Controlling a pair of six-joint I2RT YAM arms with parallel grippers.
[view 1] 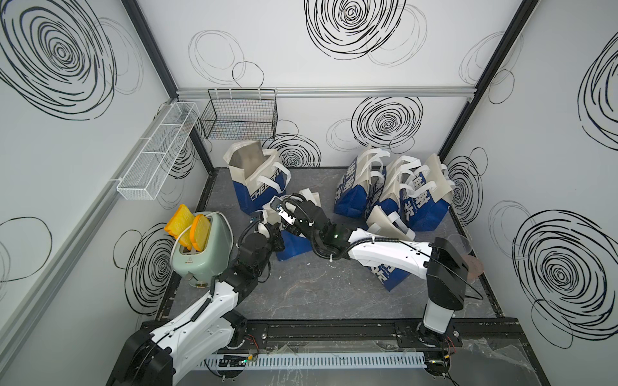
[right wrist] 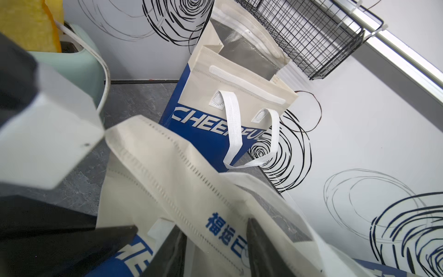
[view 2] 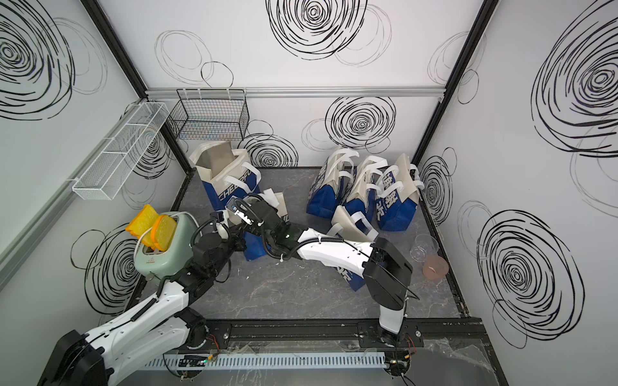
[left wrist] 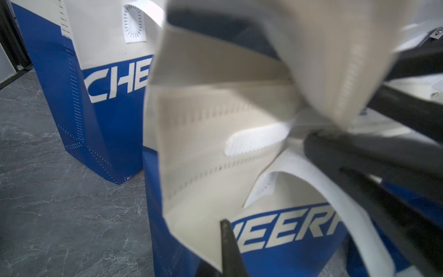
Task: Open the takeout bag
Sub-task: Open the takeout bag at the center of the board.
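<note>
The takeout bag [view 1: 294, 245] [view 2: 255, 247], blue below and cream above, stands mid-table between both arms. My left gripper [view 1: 278, 234] [left wrist: 224, 224] is shut on an edge of its cream top flap [left wrist: 215, 134]; only one dark finger shows in the left wrist view. My right gripper [view 1: 284, 215] [right wrist: 213, 225] is over the bag's top. Its two dark fingers [right wrist: 261, 249] stand apart, open, with the cream flap [right wrist: 182, 167] running between them. The bag's mouth is hidden under both wrists in both top views.
An opened bag [view 1: 254, 177] [right wrist: 239, 96] stands just behind. Several more bags [view 1: 394, 190] crowd the back right; one lies under the right forearm [view 1: 389, 275]. A green toaster [view 1: 200, 249] with yellow bread stands left. A clear cup [view 1: 461, 245] sits right. Wire baskets [view 1: 239, 115] hang on the walls.
</note>
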